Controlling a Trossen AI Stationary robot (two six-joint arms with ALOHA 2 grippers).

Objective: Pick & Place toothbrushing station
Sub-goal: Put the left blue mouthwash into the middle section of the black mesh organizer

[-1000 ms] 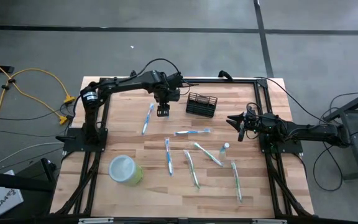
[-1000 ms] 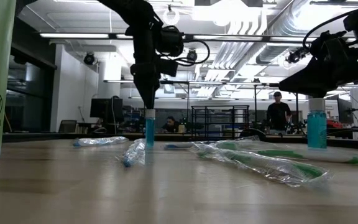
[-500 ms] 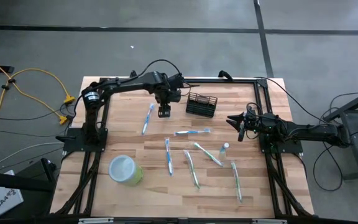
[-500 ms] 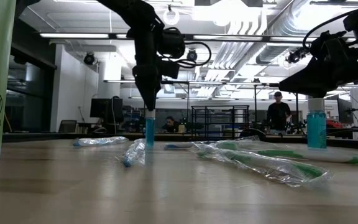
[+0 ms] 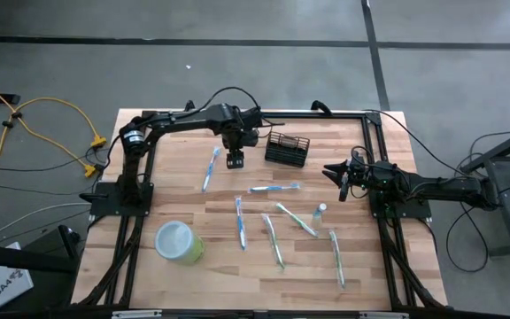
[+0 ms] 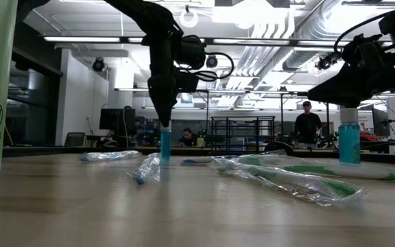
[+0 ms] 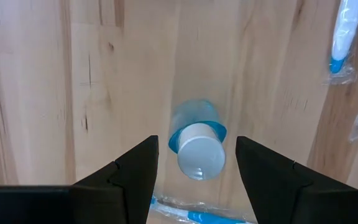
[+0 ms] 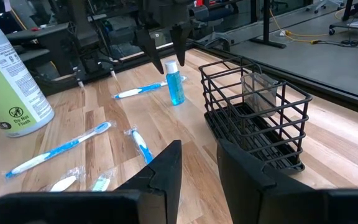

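Observation:
The black wire-mesh basket (image 5: 287,149) stands upright on its base at the far middle of the wooden table, and also shows in the right wrist view (image 8: 253,118). My left gripper (image 5: 234,160) is open, pointing down just left of the basket. It hovers over a small blue bottle with a white cap (image 7: 197,146), a finger on either side above the cap (image 8: 171,65), not touching. The bottle stands upright on the table (image 6: 165,144). My right gripper (image 5: 333,174) is open and empty, level, to the right of the basket, pointing toward it.
Several wrapped toothbrushes (image 5: 273,188) lie across the middle of the table. A second blue bottle (image 5: 320,211) stands right of centre. A light-green round wipes canister stands at the near left. There is bare wood around the basket.
My left gripper has lowered a little above the blue bottle, still open. The bottle and the basket have stayed in place.

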